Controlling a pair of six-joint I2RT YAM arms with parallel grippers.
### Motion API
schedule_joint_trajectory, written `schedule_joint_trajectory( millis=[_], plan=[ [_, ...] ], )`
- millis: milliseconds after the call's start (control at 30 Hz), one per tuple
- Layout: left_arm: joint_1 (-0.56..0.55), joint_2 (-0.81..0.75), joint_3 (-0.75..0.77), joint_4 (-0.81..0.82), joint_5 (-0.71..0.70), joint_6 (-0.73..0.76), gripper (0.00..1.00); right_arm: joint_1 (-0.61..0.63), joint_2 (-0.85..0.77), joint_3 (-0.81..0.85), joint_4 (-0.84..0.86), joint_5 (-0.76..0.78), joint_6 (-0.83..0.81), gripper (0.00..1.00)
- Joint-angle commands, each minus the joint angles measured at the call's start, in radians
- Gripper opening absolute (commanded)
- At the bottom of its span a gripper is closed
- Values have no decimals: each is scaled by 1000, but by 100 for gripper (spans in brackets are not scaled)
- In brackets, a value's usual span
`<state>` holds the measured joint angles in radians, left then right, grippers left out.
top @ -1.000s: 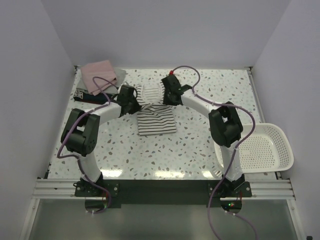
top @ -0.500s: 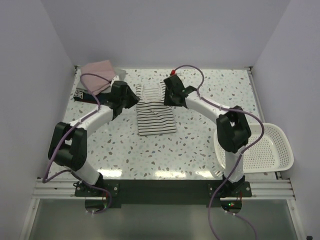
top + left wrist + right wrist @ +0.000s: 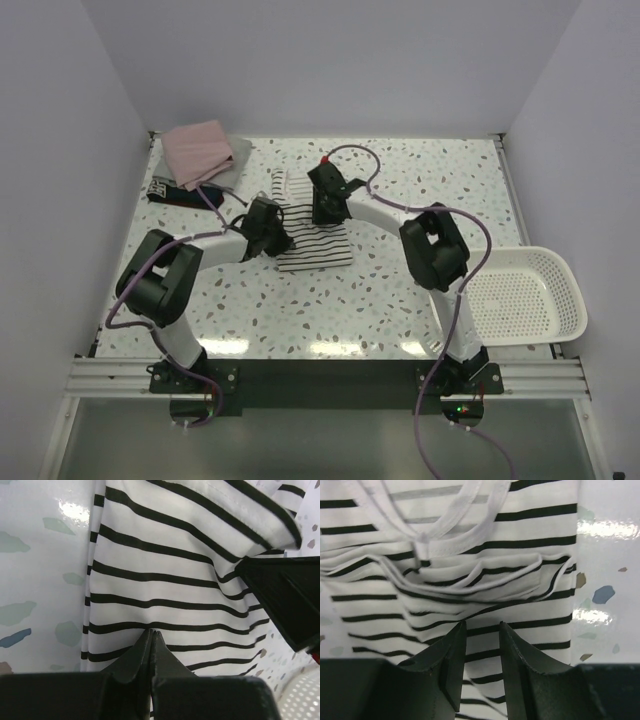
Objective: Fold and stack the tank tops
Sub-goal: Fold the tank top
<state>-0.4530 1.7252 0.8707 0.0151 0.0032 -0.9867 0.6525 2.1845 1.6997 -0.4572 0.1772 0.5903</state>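
Folding the striped top [image 3: 318,252]: left gripper [image 3: 151,636] jaws clenched, cloth pinch unconfirmed; right gripper [image 3: 482,628] jaws parted, empty. I would square edges before creasing.

Seen from above, the left arm [image 3: 181,338] and right arm [image 3: 453,315] pair glossy white tubular links with bulky black joint housings. A thin purple cable [image 3: 352,149] loops loosely along each. Black base plates [image 3: 183,383] fix both to a silver aluminium rail [image 3: 108,378]. A small red part [image 3: 325,158] tops the right arm's wrist, and what may be a green indicator light [image 3: 462,408] glows at its foot. The left pincer [image 3: 151,635] and right pincer [image 3: 482,627] end in matte black, wedge-shaped fingers.
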Motion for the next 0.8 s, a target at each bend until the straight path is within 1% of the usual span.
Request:
schedule_joint_trajectory(
  millis=[0,267,367,467,533,733,767],
  plan=[
    [0,28,-13,8,-26,-27,0,-42,36,67,-31,44,14,36],
    [0,50,-50,0,-37,-20,0,-93,52,100,-70,56,17,39],
    [0,47,-55,-9,-42,-7,0,-103,63,121,-92,58,19,42],
    [0,33,-70,-14,-48,2,0,-111,101,187,-141,87,5,44],
    [2,25,-81,-14,-48,6,0,-120,126,239,-179,100,-7,44],
    [4,13,-95,-14,-40,29,0,-132,187,314,-222,123,-35,42],
    [7,11,-98,-45,-40,37,0,-136,190,316,-222,137,-37,42]
  ],
)
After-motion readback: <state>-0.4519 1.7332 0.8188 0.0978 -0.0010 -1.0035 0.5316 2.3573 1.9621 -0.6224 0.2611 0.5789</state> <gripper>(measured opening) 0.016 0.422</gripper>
